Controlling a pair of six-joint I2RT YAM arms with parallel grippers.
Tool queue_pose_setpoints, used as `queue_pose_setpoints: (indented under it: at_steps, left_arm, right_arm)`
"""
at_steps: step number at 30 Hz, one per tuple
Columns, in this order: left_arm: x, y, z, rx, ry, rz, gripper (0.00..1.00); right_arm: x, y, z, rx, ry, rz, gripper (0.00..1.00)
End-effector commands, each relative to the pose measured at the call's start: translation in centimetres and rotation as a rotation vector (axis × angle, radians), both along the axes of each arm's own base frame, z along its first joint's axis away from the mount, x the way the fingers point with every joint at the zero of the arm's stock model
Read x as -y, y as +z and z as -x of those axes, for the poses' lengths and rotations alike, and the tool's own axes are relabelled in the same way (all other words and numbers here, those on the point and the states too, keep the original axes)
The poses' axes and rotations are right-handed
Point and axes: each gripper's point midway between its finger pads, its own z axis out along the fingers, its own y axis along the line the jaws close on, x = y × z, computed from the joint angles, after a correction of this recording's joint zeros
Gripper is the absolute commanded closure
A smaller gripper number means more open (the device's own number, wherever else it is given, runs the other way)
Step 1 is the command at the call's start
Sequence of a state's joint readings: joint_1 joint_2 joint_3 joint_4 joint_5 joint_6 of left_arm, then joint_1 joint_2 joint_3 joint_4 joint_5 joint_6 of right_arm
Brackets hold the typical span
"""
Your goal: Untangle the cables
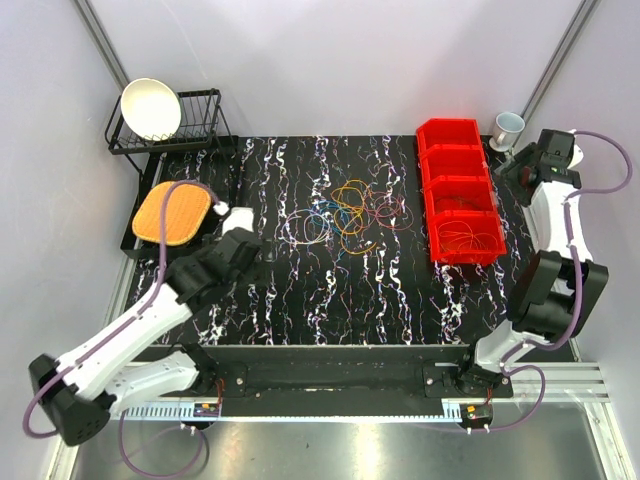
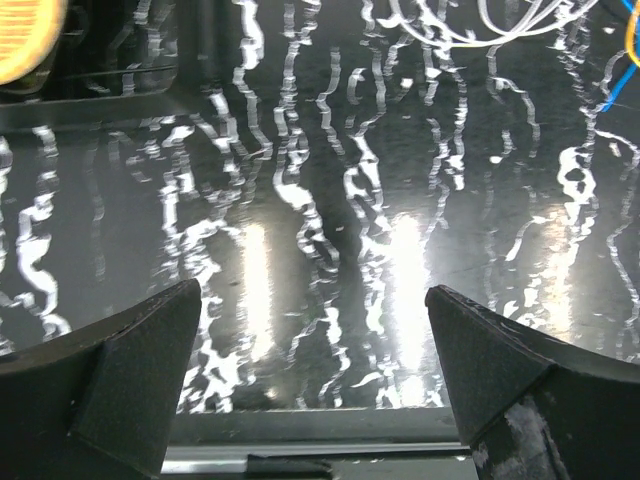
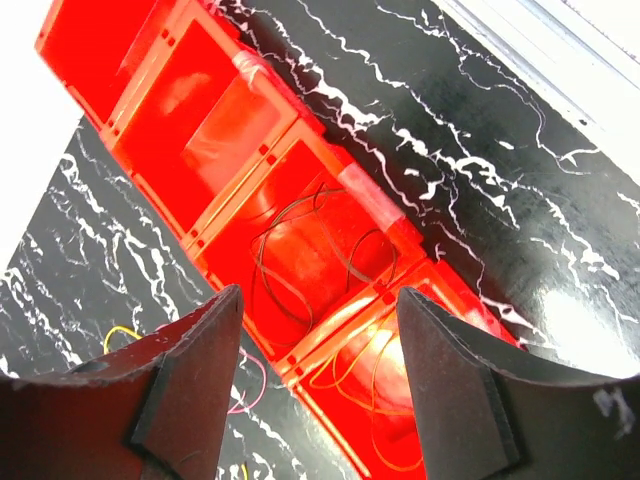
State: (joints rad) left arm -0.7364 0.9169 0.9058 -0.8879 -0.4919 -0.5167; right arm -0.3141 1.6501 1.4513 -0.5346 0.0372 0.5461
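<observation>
Black and wedge-fingered, the left claw [image 2: 312,305] hangs spread wide, holding nothing, well above the black, white-veined marble-pattern table [image 2: 330,180]. At the top right of its wrist view we see pale, blue and yellow strands of the thin coloured cables [image 2: 500,25], well apart from the fingers. From overhead we find these cables [image 1: 345,215] lying flat at mid-table as loose overlapping loops of orange, yellow, blue, purple and red. They sit between the left arm and the red plastic four-compartment bin [image 1: 458,190].

The right claw [image 3: 315,330] is likewise spread, with nothing between its dark fingers. It is held up near the bin's right side, and its wrist view looks down along the row of compartments. Past its fingers we make out dark red wire loops [image 3: 300,250] in one compartment and orange wire loops [image 3: 375,385] in the end compartment next to it.

Farther out, an orange rounded-square mat [image 1: 172,212] lies near the table's left edge. Behind it a round white bowl [image 1: 150,108] is propped in a black wire dish rack [image 1: 200,125]. A white mug [image 1: 507,127] stands at the far right, just beyond the bin.
</observation>
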Motion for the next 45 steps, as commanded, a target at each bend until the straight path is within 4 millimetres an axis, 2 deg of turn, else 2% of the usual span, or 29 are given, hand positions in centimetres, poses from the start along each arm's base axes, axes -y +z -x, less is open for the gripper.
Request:
queue_pose_setpoints:
  at_steps: [1,5,6,7,8,10,11,13,14,15,16,17,21,22,23,30,31,33,34,41,45]
  left_arm:
    - [4.5,0.0,-2.4,0.01,-0.071,0.101,0.01]
    - [7.7,-0.6,-4.4,0.004,-0.112,0.148,0.02]
    - [8.3,-1.2,-4.8,-0.012,-0.118,0.14,0.02]
    - [8.7,-1.4,-5.2,-0.013,-0.119,0.137,0.02]
    - [9.3,-1.1,-5.9,0.001,-0.124,0.147,0.02]
    - [10.1,-2.5,-6.7,-0.035,-0.124,0.117,0.03]
    - [10.7,-2.3,-7.3,-0.028,-0.13,0.122,0.04]
    - [11.5,-3.6,-8.0,-0.055,-0.14,0.099,0.05]
    - [12.2,-3.3,-8.7,-0.04,-0.148,0.106,0.05]
    - [12.5,-4.4,-9.1,-0.06,-0.15,0.088,0.06]
    - [13.1,-4.5,-9.5,-0.059,-0.16,0.09,0.11]
    - [13.8,-5.0,-10.2,-0.071,-0.172,0.083,0.12]
    - [15.5,-6.1,-11.8,-0.077,-0.207,0.065,0.18]
    - [16.0,-5.8,-12.3,-0.068,-0.217,0.063,0.21]
    - [16.2,-6.8,-12.7,-0.085,-0.221,0.046,0.23]
    - [18.2,-8.8,-14.7,-0.113,-0.263,0.021,0.29]
    - [18.6,-9.4,-15.0,-0.125,-0.272,0.022,0.32]
    - [19.1,-9.5,-15.6,-0.128,-0.283,0.033,0.38]
    - [19.0,-10.2,-15.7,-0.141,-0.282,0.024,0.39]
    - [19.4,-11.4,-17.3,-0.152,-0.289,0.017,0.43]
    - [19.6,-11.6,-17.9,-0.152,-0.289,0.011,0.49]
  right_arm:
    - [-2.7,3.7,0.5,0.063,0.065,0.002,0.31]
    - [-6.8,4.6,0.2,0.099,0.17,-0.057,0.31]
    - [-8.7,4.5,0.2,0.101,0.218,-0.085,0.31]
    - [-9.5,4.9,0.4,0.112,0.24,-0.093,0.31]
    - [-10.4,5.0,0.4,0.118,0.263,-0.099,0.31]
    - [-13.2,5.0,0.9,0.121,0.329,-0.106,0.31]
    - [-14.1,5.0,1.0,0.123,0.35,-0.106,0.31]
    - [-16.0,4.9,1.7,0.124,0.393,-0.112,0.31]
    - [-16.7,4.4,2.0,0.116,0.411,-0.124,0.31]
    - [-17.2,4.4,2.2,0.121,0.421,-0.133,0.31]
    - [-17.3,4.5,2.3,0.127,0.423,-0.137,0.31]
    - [-19.1,4.2,2.9,0.119,0.468,-0.148,0.31]
    - [-19.9,3.7,3.9,0.114,0.493,-0.153,0.31]
    - [-20.0,3.2,4.2,0.104,0.5,-0.154,0.31]
    - [-19.9,3.3,4.5,0.106,0.503,-0.151,0.31]
    - [-20.0,2.4,5.6,0.09,0.519,-0.148,0.31]
    - [-20.0,2.3,5.7,0.088,0.521,-0.146,0.31]
    - [-20.0,2.1,5.8,0.084,0.527,-0.144,0.31]
    - [-20.0,2.0,5.8,0.084,0.527,-0.144,0.31]
    - [-20.1,2.0,6.0,0.085,0.536,-0.142,0.3]
    - [-20.1,1.9,6.1,0.083,0.54,-0.145,0.31]
